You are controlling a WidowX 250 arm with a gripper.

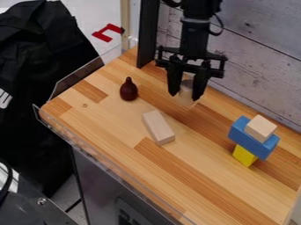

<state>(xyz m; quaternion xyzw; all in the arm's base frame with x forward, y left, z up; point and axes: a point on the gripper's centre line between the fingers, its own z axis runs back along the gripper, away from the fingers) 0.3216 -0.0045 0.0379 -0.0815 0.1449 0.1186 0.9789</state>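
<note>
Pale cylinder: pinched between the two fingers of the pincer, which hangs down over the far part of the table, near the wall. Fingers lie on opposite sides of it, so the squeeze is presumably balanced; its axis looks roughly upright, in line with the hanging pincer. Whether its base touches the wood cannot be told. Camera side of the pincer, slightly left in view: a plain wooden block, lying on a long face, probably its steadiest pose. Left of the pincer in view: a dark red pear-shaped piece, upright, wide end down, which likely keeps its weight low. Right of the pincer and nearer the camera, well apart from it: a stack. Yellow block at the bottom, blue block laid across it with both ends overhanging, small wooden block on top. Judgement: stack depends on the blue piece balancing over its narrower support.
</note>
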